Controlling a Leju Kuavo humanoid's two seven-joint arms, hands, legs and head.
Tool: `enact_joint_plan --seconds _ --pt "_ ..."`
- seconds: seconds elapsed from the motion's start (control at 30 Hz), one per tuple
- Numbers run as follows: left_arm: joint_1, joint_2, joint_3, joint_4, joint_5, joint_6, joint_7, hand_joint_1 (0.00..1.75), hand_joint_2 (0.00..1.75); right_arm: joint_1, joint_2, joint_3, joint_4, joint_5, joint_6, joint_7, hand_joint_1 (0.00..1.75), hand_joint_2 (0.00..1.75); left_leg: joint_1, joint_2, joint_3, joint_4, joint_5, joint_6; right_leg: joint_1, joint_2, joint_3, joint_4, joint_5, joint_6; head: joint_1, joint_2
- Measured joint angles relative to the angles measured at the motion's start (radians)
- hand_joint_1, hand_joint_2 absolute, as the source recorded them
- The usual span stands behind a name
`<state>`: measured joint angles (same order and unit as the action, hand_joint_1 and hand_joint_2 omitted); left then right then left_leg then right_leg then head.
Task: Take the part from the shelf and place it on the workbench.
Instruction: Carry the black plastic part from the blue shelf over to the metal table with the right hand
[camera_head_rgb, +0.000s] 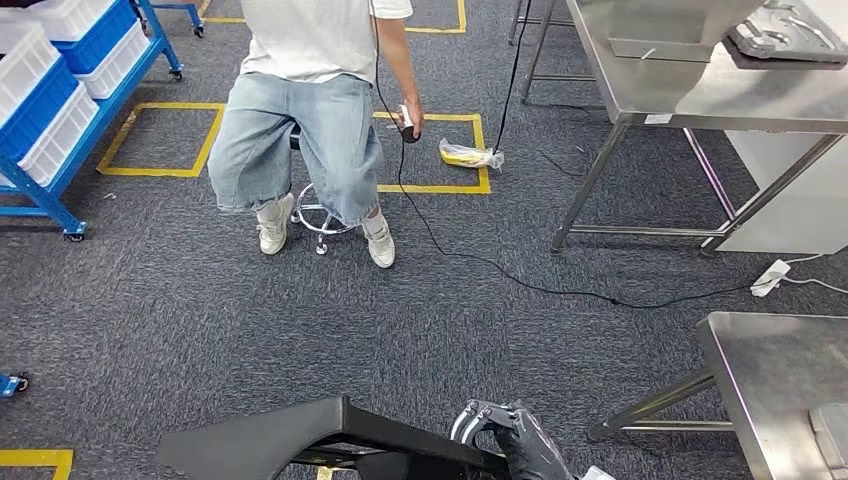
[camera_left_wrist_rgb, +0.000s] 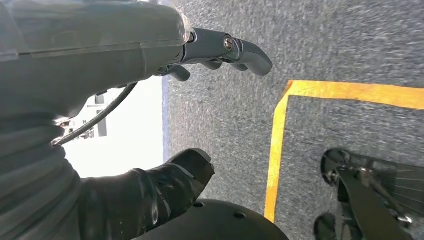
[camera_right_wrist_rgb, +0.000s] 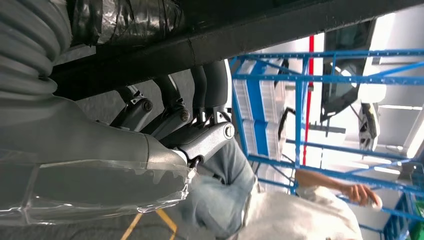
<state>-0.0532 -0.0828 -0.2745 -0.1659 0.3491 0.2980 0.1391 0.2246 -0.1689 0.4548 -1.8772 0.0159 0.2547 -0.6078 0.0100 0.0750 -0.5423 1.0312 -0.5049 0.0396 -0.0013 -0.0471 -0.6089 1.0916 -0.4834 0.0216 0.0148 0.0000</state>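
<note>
Carrying the part (camera_head_rgb: 300, 435), a long black piece, your right robot hand (camera_head_rgb: 515, 440) has its fingers curled over one end, long axis running left across the robot's front. The table (camera_head_rgb: 790, 385) lies to the right, nearer this arm. Your left robot hand (camera_left_wrist_rgb: 200, 100) hangs with fingers apart, holding nothing. The part's underside is in view.

Grey carpet floor (camera_head_rgb: 200, 300) with yellow tape squares (camera_head_rgb: 160, 140), blue bin rack (camera_head_rgb: 60, 90), steel tables (camera_head_rgb: 700, 90).
</note>
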Motion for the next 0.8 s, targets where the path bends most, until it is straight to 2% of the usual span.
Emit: enact_joint_plan --seconds 0.03,0.07,0.13,0.17,0.23,0.27,0.3,0.33,0.37,0.4,0.43,0.47,0.5,0.53,0.57,0.63,0.67,0.73,0.77,0.8 --pt "0.0 0.0 0.0 0.0 0.001 -0.001 0.0 0.0 1.75 -0.006 0.001 0.0 0.0 0.0 0.002 0.002 1.75 1.75 -0.002 0.008 0.003 0.0 -0.002 -0.004 0.006 -0.015 0.02 -0.041 0.01 -0.008 0.0 0.0" --pt "0.0 0.001 0.001 0.0 0.002 -0.002 0.0 0.0 1.75 -0.011 0.003 0.001 0.001 0.0 0.005 0.004 1.75 1.75 -0.003 0.016 0.005 -0.001 -0.004 -0.009 0.012 -0.022 0.026 -0.057 0.01 -0.014 0.0 0.0" --pt "-0.001 0.002 0.002 0.0 0.006 -0.005 0.0 0.0 1.75 -0.019 0.007 0.005 0.004 0.001 0.01 0.009 1.75 1.75 -0.003 0.031 0.012 -0.005 -0.007 -0.019 0.012 0.0 0.026 -0.062 0.013 -0.024 0.0 0.0" --pt "-0.002 0.004 0.002 0.0 0.008 -0.007 0.0 0.0 1.75 -0.021 0.01 0.007 0.006 0.002 0.012 0.012 1.75 1.75 -0.002 0.023 0.014 -0.001 -0.012 -0.025 0.009 0.01 0.03 -0.069 0.016 -0.029 0.0 0.0" --pt "-0.002 0.008 0.005 0.0 0.011 -0.012 0.0 0.0 1.75 -0.033 0.02 0.013 0.012 0.004 0.013 0.017 1.75 1.75 -0.001 -0.018 -0.004 0.05 -0.047 -0.034 -0.001 0.029 0.039 -0.083 0.023 -0.04 0.0 0.0" --pt "-0.001 0.011 0.006 0.0 0.012 -0.014 0.0 0.0 1.75 -0.04 0.026 0.018 0.015 0.004 0.013 0.018 1.75 1.75 0.001 -0.042 -0.031 0.106 -0.077 -0.036 -0.002 0.039 0.04 -0.085 0.025 -0.043 0.0 0.0" --pt "0.001 0.012 0.007 0.0 0.013 -0.016 0.0 0.0 1.75 -0.047 0.031 0.022 0.019 0.004 0.014 0.02 1.75 1.75 0.001 -0.056 -0.065 0.172 -0.106 -0.039 -0.003 0.05 0.04 -0.085 0.025 -0.045 -0.001 0.0" --pt "0.004 0.014 0.008 0.0 0.014 -0.017 0.001 0.0 1.75 -0.051 0.035 0.027 0.022 0.004 0.014 0.023 1.75 1.75 0.002 -0.063 -0.096 0.23 -0.125 -0.041 -0.003 0.061 0.04 -0.084 0.024 -0.046 -0.001 0.0" --pt "0.005 0.015 0.008 0.0 0.014 -0.018 0.002 0.0 1.75 -0.053 0.037 0.032 0.026 0.004 0.014 0.026 1.75 1.75 0.002 -0.065 -0.117 0.263 -0.126 -0.043 -0.003 0.074 0.041 -0.083 0.024 -0.046 -0.001 0.0" --pt "0.006 0.017 0.009 0.0 0.014 -0.017 0.003 0.0 1.75 -0.054 0.039 0.036 0.03 0.004 0.014 0.028 1.75 1.75 0.003 -0.066 -0.121 0.258 -0.106 -0.044 -0.004 0.088 0.042 -0.081 0.022 -0.045 -0.001 0.0" --pt "0.007 0.018 0.01 0.0 0.015 -0.017 0.005 0.0 1.75 -0.055 0.042 0.041 0.034 0.004 0.014 0.03 1.75 1.75 0.004 -0.071 -0.105 0.213 -0.068 -0.044 -0.005 0.102 0.043 -0.077 0.02 -0.043 -0.001 0.0" --pt "0.008 0.02 0.011 0.0 0.015 -0.017 0.006 0.0 1.75 -0.058 0.046 0.046 0.038 0.004 0.014 0.031 1.75 1.75 0.006 -0.085 -0.079 0.145 -0.028 -0.044 -0.006 0.116 0.043 -0.072 0.016 -0.04 -0.001 0.0" --pt "0.01 0.022 0.012 0.0 0.016 -0.017 0.006 0.0 1.75 -0.062 0.049 0.05 0.042 0.004 0.014 0.031 1.75 1.75 0.008 -0.106 -0.054 0.082 0.0 -0.043 -0.005 0.129 0.041 -0.064 0.012 -0.035 -0.001 0.0" --pt "0.011 0.024 0.014 0.0 0.017 -0.018 0.007 0.0 1.75 -0.066 0.053 0.054 0.046 0.004 0.014 0.031 1.75 1.75 0.01 -0.123 -0.036 0.037 0.017 -0.04 -0.005 0.14 0.037 -0.058 0.009 -0.029 0.0 0.0" --pt "0.01 0.024 0.016 0.0 0.017 -0.018 0.007 0.0 1.75 -0.07 0.055 0.058 0.049 0.004 0.014 0.032 1.75 1.75 0.01 -0.134 -0.027 0.016 0.019 -0.036 -0.005 0.15 0.032 -0.054 0.008 -0.023 0.0 0.0" --pt "0.006 0.025 0.02 0.0 0.017 -0.018 0.007 0.0 1.75 -0.074 0.057 0.064 0.054 0.004 0.014 0.032 1.75 1.75 0.007 -0.126 -0.024 0.012 0.019 -0.024 -0.007 0.167 0.026 -0.056 0.011 -0.011 0.0 0.0" --pt "0.004 0.025 0.021 0.0 0.017 -0.018 0.007 0.0 1.75 -0.074 0.057 0.065 0.056 0.004 0.014 0.033 1.75 1.75 0.006 -0.116 -0.021 0.007 0.021 -0.017 -0.008 0.16 0.026 -0.055 0.01 -0.006 0.0 0.0" --pt "0.004 0.026 0.022 0.0 0.017 -0.019 0.007 0.0 1.75 -0.077 0.058 0.067 0.059 0.004 0.014 0.033 1.75 1.75 0.008 -0.094 -0.017 -0.002 0.026 -0.005 -0.007 0.115 0.008 -0.015 -0.016 0.004 0.001 0.0" --pt "0.006 0.027 0.022 0.0 0.017 -0.019 0.007 0.0 1.75 -0.08 0.058 0.067 0.06 0.004 0.014 0.033 1.75 1.75 0.008 -0.082 -0.016 -0.005 0.026 0.0 -0.007 0.084 -0.016 0.034 -0.044 0.008 0.001 0.0" --pt "0.008 0.027 0.023 0.0 0.017 -0.02 0.007 0.0 1.75 -0.083 0.059 0.068 0.062 0.004 0.014 0.033 1.75 1.75 0.007 -0.07 -0.016 -0.005 0.025 0.003 -0.007 0.065 -0.049 0.098 -0.075 0.012 0.001 0.0"
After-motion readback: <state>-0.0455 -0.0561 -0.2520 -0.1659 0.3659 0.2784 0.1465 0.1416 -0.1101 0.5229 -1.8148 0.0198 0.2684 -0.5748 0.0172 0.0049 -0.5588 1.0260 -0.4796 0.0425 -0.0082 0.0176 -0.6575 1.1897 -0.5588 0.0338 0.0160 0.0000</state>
